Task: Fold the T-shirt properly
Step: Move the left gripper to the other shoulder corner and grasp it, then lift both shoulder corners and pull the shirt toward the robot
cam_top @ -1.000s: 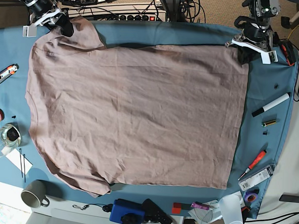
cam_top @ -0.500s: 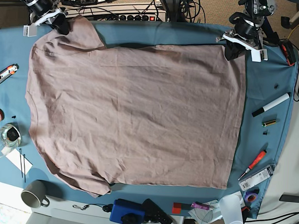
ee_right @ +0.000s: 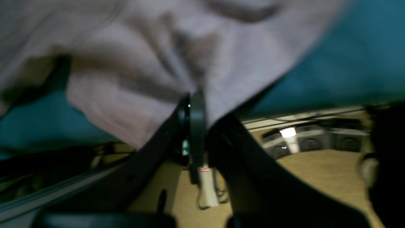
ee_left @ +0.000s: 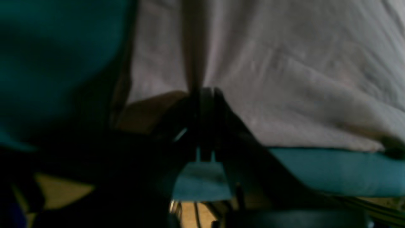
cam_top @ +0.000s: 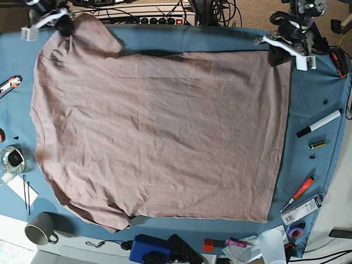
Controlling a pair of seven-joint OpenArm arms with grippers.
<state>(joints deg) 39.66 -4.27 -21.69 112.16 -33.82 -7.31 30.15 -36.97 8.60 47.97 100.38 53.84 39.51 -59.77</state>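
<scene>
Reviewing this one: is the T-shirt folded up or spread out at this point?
Mostly spread out: the T-shirt lies broad and flat across the blue cloth, bunched at its upper left.

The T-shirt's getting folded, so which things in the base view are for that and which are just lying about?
For the job:
- T-shirt
- left gripper
- right gripper

Just lying about:
- mug
- screwdriver
- marker
- cup

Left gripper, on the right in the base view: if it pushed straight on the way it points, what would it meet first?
The T-shirt, whose cloth is already at its fingers; the blue cloth probably comes next, though depth is unclear.
</scene>
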